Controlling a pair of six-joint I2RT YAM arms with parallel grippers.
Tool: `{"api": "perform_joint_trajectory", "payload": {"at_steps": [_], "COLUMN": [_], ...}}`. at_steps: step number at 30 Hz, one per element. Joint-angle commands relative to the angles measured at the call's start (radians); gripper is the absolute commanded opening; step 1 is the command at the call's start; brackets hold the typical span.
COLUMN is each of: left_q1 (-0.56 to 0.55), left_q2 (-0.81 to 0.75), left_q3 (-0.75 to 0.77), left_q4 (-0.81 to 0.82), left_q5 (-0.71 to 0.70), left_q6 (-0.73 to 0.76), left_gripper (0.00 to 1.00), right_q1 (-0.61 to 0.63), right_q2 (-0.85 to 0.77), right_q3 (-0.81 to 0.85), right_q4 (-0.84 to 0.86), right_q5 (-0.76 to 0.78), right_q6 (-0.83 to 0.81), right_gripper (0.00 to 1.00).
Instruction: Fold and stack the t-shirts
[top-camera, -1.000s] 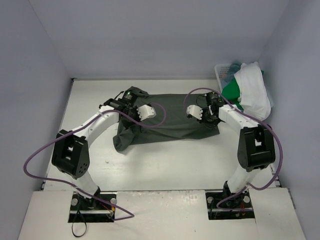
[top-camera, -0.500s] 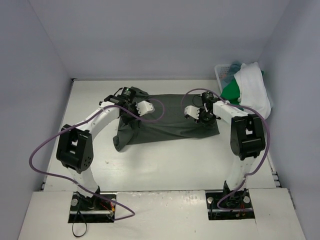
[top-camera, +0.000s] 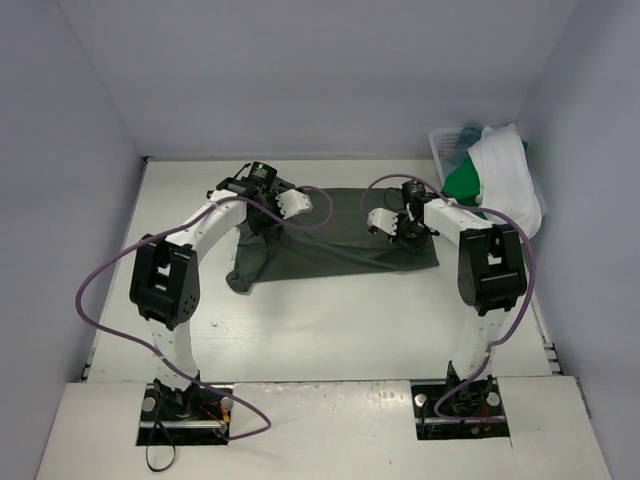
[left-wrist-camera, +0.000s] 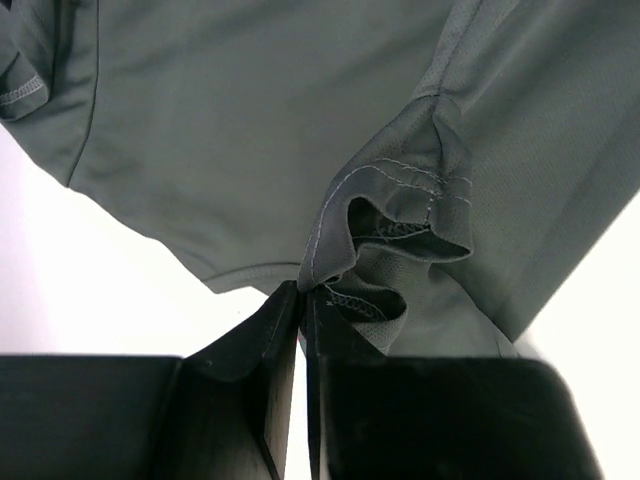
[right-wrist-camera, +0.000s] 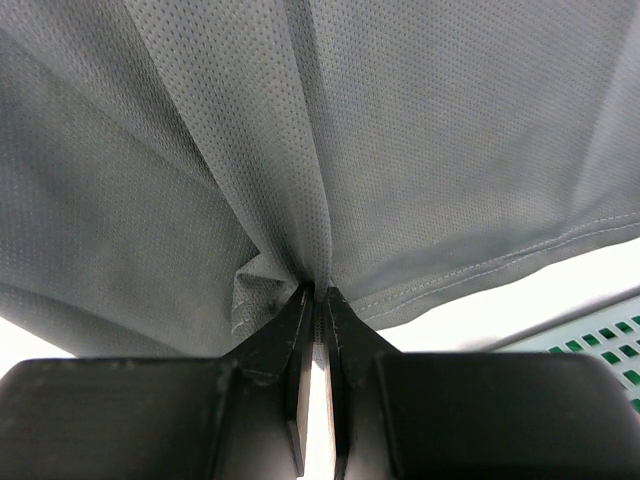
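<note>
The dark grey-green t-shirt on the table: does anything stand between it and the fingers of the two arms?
Nothing visible does. The left fingers and the right fingers are each shut on a pinch of the dark grey-green t-shirt, with no other thing between. The basket stands apart, at the far right.

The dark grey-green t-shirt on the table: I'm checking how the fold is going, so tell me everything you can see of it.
The dark grey-green t-shirt is a soft, fine-mesh knit with stitched hems. It lies spread across the white table, wrinkled, and the end by the left arm is bunched. The left gripper is shut on a puckered fold of hem. The right gripper is shut on a pinch of fabric near the opposite edge, and creases fan out from it.
</note>
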Motion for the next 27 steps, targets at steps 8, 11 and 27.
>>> {"api": "perform_joint_trajectory", "payload": {"at_steps": [8,11,27], "left_q1": [0.01,0.01,0.021], "left_q2": [0.098,0.096,-0.037], "left_q3": [0.117,0.099,0.074], "left_q4": [0.057,0.069,0.083], "left_q5": [-0.011,-0.005,0.038], "left_q6": [0.0,-0.013,-0.182], "left_gripper": [0.08,0.17,0.63], "right_q1": [-0.007,-0.007,-0.006], "right_q2": [0.003,-0.002,-0.112], "right_q3": [0.0,-0.001,0.02], "right_q4": [0.014,0.015,0.032], "right_q5": [0.025,0.025,0.006], "right_q6": [-0.003,0.002,0.107], "right_gripper": [0.05,0.07,0.66]}}
